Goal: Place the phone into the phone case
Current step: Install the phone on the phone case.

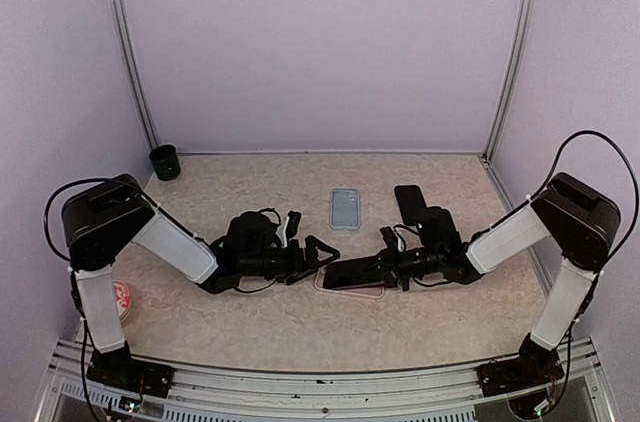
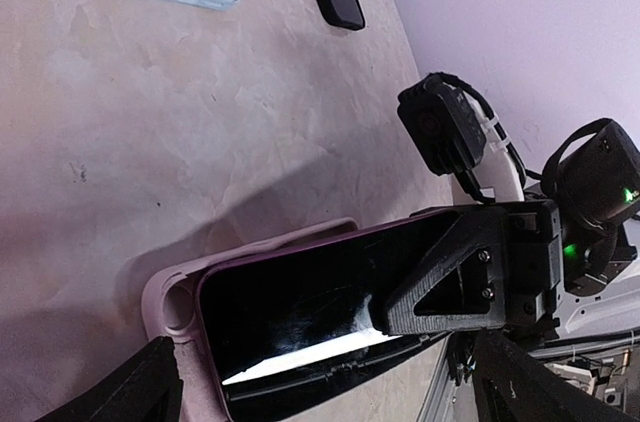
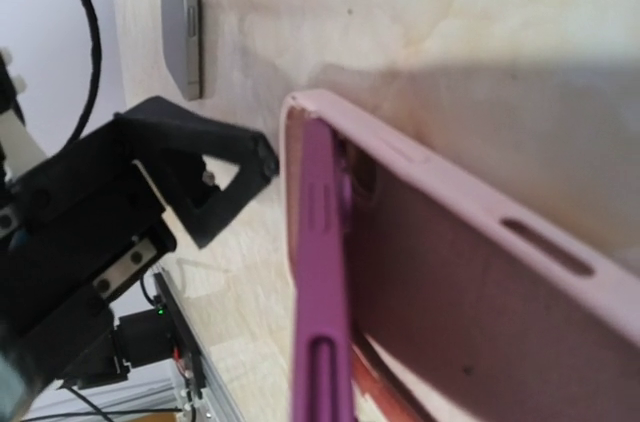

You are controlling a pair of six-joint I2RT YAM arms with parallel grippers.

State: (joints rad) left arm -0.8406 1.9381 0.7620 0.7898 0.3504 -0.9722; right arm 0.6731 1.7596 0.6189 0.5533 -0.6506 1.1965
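Gripping phone [image 3: 320, 292], right pincer [image 2: 390, 317]; left pincer [image 1: 325, 249] apart (right wrist shows tilt in case [image 3: 480, 262]).

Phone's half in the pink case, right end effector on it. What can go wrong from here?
1. The phone sits tilted: one end meets a corner of the pink case, the rest is lifted off. Pressing down may jam it on the rim or twist it out of the shut right end effector.
2. The left end effector is open at the case's end, gripping nothing. The case lies loose on the table and may slide under the push.
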